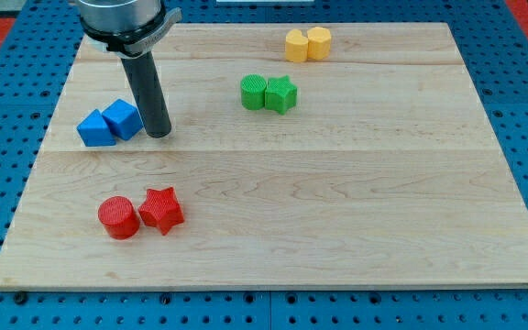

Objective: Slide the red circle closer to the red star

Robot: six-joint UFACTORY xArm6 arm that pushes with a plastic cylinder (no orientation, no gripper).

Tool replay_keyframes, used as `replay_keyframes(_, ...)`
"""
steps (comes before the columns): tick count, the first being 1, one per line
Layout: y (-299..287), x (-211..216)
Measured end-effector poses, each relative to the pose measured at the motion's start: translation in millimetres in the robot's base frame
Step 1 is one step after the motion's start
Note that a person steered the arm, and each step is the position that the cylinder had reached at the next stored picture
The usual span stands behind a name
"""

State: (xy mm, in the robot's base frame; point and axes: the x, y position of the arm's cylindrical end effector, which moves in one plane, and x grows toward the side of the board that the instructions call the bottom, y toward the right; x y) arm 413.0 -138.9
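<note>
The red circle [118, 217] lies at the lower left of the wooden board [337, 202]. The red star [161, 210] lies right beside it on its right, touching or nearly touching. My tip [159, 133] rests on the board at the upper left, well above both red blocks and just right of the blue cube [122, 119].
A blue triangular block [93, 129] touches the blue cube's left side. A green circle [253, 92] and a green star [281, 93] sit together at the upper middle. Two yellow blocks [307, 43] sit together at the top edge. Blue pegboard surrounds the board.
</note>
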Motion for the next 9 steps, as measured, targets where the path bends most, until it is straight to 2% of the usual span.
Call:
replay_keyframes(4,0.0,3.4)
replay_keyframes(5,7.4,34.2)
replay_keyframes(6,-25.3,66.4)
replay_keyframes(7,-26.2,98.0)
replay_keyframes(8,-94.8,104.8)
replay_keyframes(9,-106.4,165.4)
